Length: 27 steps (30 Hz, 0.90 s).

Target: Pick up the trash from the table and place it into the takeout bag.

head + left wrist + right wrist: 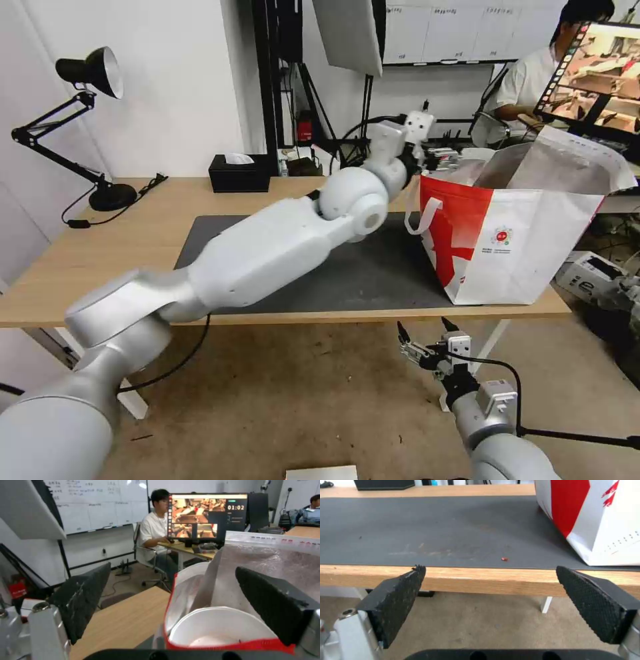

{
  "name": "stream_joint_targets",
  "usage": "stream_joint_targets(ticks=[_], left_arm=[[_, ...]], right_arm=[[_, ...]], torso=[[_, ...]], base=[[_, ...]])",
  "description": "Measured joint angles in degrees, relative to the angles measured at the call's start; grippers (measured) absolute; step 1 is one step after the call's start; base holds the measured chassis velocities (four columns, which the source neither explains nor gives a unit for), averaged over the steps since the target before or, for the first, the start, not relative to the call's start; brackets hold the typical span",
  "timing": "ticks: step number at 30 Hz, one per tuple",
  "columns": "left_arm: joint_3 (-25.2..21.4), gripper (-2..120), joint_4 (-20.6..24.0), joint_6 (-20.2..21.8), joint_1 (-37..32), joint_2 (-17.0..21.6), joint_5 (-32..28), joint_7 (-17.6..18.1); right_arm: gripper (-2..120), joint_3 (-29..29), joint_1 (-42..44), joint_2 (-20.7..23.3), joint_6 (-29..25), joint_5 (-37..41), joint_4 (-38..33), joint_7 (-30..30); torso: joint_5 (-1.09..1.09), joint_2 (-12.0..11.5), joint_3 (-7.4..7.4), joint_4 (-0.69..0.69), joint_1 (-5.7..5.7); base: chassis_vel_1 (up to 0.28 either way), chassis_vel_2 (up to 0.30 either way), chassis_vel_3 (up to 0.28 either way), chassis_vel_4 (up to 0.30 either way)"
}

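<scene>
The takeout bag (pixel 527 247) stands open on the right end of the table (pixel 133 247), partly on the dark grey mat (pixel 360 273). My left arm reaches across the table, and its gripper (pixel 437 159) hovers at the bag's left rim, open and holding nothing. Between its fingers (pixel 83 600), a white round bowl (pixel 216 627) lies inside the bag (pixel 266 562) against the foil lining. My right gripper (pixel 422 327) is held open in front of the table's front edge (pixel 486 580). A small red scrap (pixel 504 559) lies on the mat (pixel 420 525) near that edge, beside the bag (pixel 606 517).
A black tissue box (pixel 240 173) sits at the table's back edge. A black desk lamp (pixel 100 73) stands at the back left corner. A person sits at a monitor (pixel 593 73) behind the bag. A box (pixel 590 277) lies on the floor to the right.
</scene>
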<state>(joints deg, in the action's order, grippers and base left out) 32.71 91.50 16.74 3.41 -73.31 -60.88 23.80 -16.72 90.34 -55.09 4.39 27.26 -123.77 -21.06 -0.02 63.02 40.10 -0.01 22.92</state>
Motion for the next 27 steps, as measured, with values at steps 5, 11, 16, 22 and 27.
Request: stream_joint_targets(ticks=[5, 11, 16, 22, 27], left_arm=[[-2.7, 100, 5.7, 0.1, -3.9, 4.8, 0.1, 1.5], [-6.6, 100, 10.5, -0.2, -9.5, 9.2, 1.7, 2.1], [-13.3, 100, 15.5, -2.9, -18.0, 13.7, 5.3, 2.1], [-21.5, 100, 20.5, -5.0, -29.7, 18.1, 10.7, 1.7], [-32.7, 100, 25.6, -7.1, -44.6, 21.5, 16.8, -1.0]], right_arm=[[100, 0.0, 0.0, 0.0, 0.0, 0.0, 0.0, 0.0], [100, 0.0, 0.0, 0.0, 0.0, 0.0, 0.0, 0.0], [100, 0.0, 0.0, 0.0, 0.0, 0.0, 0.0, 0.0], [100, 0.0, 0.0, 0.0, 0.0, 0.0, 0.0, 0.0], [100, 0.0, 0.0, 0.0, 0.0, 0.0, 0.0, 0.0]], torso=[[0.0, 0.0, 0.0, 0.01, 0.0], [0.0, 0.0, 0.0, 0.01, 0.0], [0.0, 0.0, 0.0, 0.0, 0.0], [0.0, 0.0, 0.0, 0.0, 0.0], [0.0, 0.0, 0.0, 0.04, -0.01]], base=[[0.0, 0.0, 0.0, 0.0], [0.0, 0.0, 0.0, 0.0], [0.0, 0.0, 0.0, 0.0], [0.0, 0.0, 0.0, 0.0], [0.0, 0.0, 0.0, 0.0]])
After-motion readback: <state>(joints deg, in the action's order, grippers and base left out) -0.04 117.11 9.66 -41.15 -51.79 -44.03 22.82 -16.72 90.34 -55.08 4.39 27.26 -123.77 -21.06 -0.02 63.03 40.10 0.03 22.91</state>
